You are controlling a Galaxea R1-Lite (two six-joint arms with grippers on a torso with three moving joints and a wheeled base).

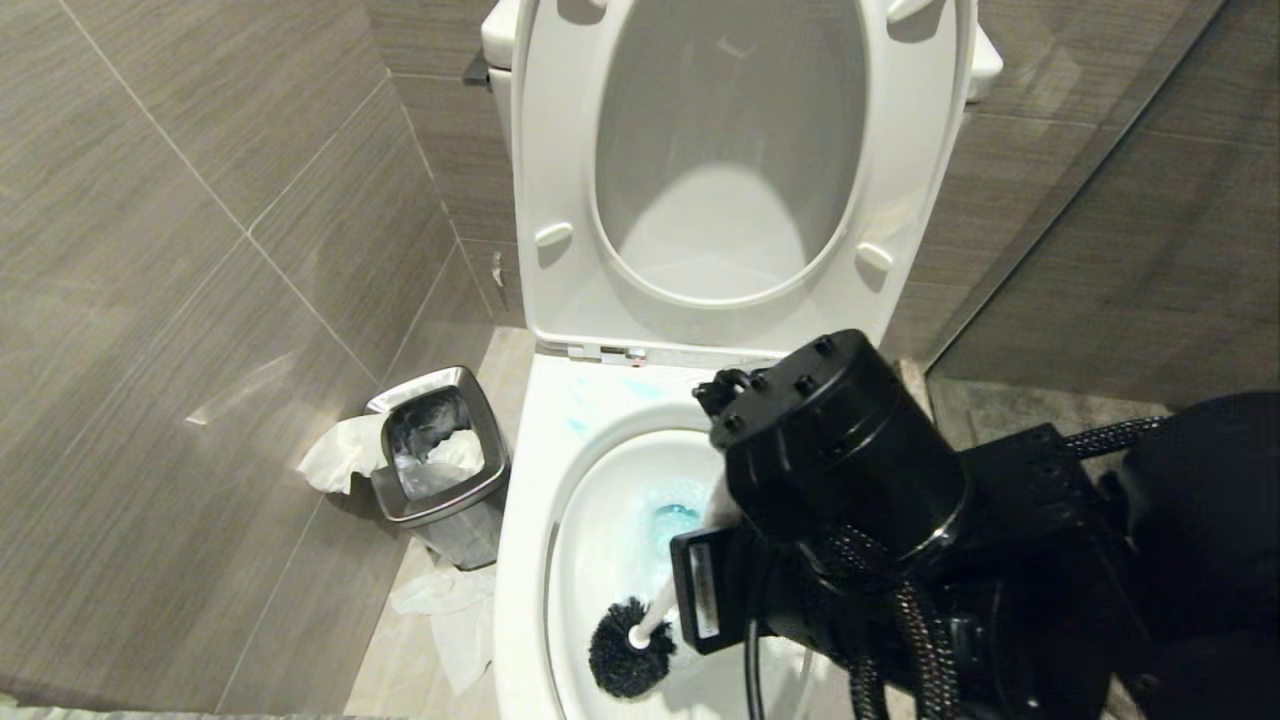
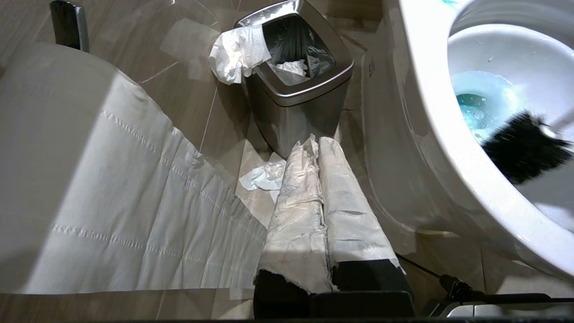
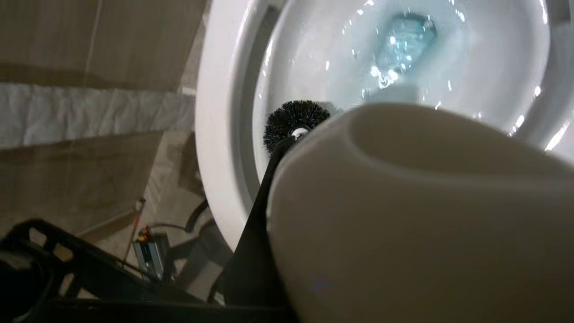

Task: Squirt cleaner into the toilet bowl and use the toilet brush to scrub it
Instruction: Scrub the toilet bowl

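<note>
Brush [image 1: 632, 655] head down against near-left wall of bowl [image 1: 520, 560], handle slanting up and right into right gripper [image 1: 715, 520], jaws clamped on it. Blue cleaner [image 1: 675, 520] pooled farther in, beyond bristles. Left gripper [image 2: 320, 197] parked beside bowl, jaws together.

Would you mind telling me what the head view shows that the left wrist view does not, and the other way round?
Only the head view shows the raised toilet seat and lid, and the right arm reaching over the bowl, with the brush's white handle running up to it.

Only the left wrist view shows the left gripper, shut and wrapped in tissue, beside a toilet paper roll hanging low outside the bowl.

Both show the toilet bowl with blue-tinted water, the black brush head inside it, and the steel waste bin with tissue around it.
</note>
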